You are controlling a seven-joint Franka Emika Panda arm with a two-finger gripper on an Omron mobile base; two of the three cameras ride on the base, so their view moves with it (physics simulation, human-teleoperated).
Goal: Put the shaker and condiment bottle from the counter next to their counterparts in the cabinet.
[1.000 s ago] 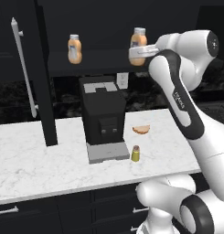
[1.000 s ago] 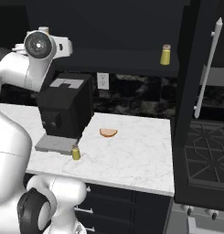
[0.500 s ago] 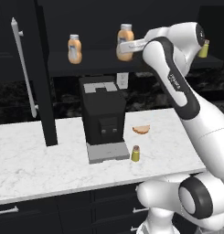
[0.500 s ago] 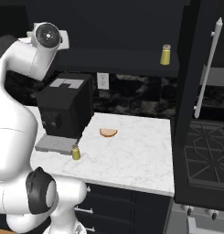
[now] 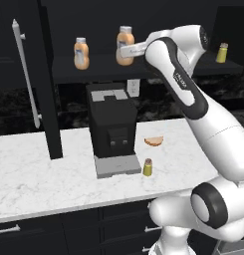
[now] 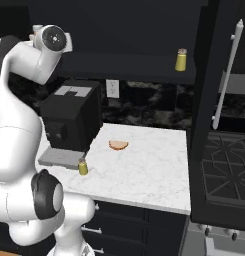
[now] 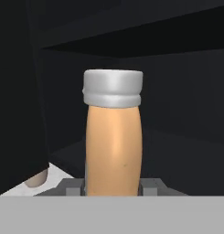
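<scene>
While clamped on the condiment bottle [image 5: 125,46], gripper [image 5: 124,50] up at the cabinet shelf [image 5: 101,69], just right of the matching orange bottle [image 5: 81,53]. Down on the counter [image 5: 39,182], shaker [image 5: 148,167] upright beside the coffee machine [image 5: 113,129], near a bread piece [image 5: 154,141].

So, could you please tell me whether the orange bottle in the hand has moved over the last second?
Yes. The held orange bottle has moved left along the cabinet shelf, closer to the matching bottle standing there.
</scene>
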